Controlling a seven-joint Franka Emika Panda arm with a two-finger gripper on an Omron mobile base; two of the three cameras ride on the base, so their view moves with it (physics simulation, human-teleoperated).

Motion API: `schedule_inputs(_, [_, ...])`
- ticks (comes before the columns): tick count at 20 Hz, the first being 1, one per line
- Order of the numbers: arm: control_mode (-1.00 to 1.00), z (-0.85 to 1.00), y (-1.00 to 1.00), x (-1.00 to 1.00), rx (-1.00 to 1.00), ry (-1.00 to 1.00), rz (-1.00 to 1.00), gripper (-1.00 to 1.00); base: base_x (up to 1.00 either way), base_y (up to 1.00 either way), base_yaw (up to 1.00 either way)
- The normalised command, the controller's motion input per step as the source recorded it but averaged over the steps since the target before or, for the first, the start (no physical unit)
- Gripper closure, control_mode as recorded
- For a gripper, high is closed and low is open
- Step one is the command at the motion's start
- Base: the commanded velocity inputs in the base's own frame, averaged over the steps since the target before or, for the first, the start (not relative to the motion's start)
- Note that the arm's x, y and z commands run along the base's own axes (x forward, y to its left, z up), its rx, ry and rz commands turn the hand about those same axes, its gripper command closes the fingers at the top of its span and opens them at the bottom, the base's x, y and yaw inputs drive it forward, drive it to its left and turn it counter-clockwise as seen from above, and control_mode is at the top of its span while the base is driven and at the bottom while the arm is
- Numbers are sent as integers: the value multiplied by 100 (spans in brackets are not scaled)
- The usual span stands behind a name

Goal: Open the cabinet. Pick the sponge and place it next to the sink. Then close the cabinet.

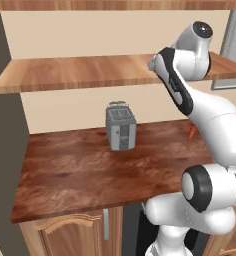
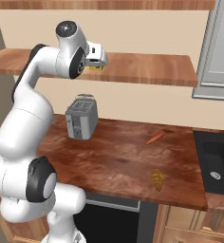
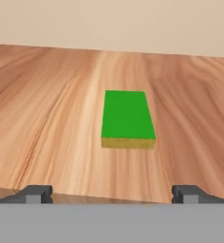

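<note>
Now the gripper [image 3: 112, 195] is hovering with jaws spread wide, gripping nothing, just short of the sponge [image 3: 127, 118], a flat green-topped, yellow-based block lying on the cabinet's [image 3: 47, 118] grained wood shelf.

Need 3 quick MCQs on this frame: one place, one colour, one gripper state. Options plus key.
1. The sponge lies:
A. in the sink
B. on the cabinet shelf
C. atop the toaster

2. Its top is:
A. green
B. blue
C. red

3. The gripper is:
A. shut on the sponge
B. open, short of the sponge
C. shut on the carrot

Key: 1 B, light plank surface under it in the hand view; 2 A, green over a yellow layer; 3 B, fingertips stand wide apart with the sponge ahead, untouched.
</note>
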Motion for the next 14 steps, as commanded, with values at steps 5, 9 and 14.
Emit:
schedule_inputs(5, [-100, -6, 0, 15, -6, 4, 6, -100, 0, 0, 0])
schedule_inputs(9, [-100, -11, 0, 22, -3, 1, 7, -100, 0, 0, 0])
schedule_inputs(14, [-100, -15, 0, 24, 0, 0, 4, -100, 0, 0, 0])
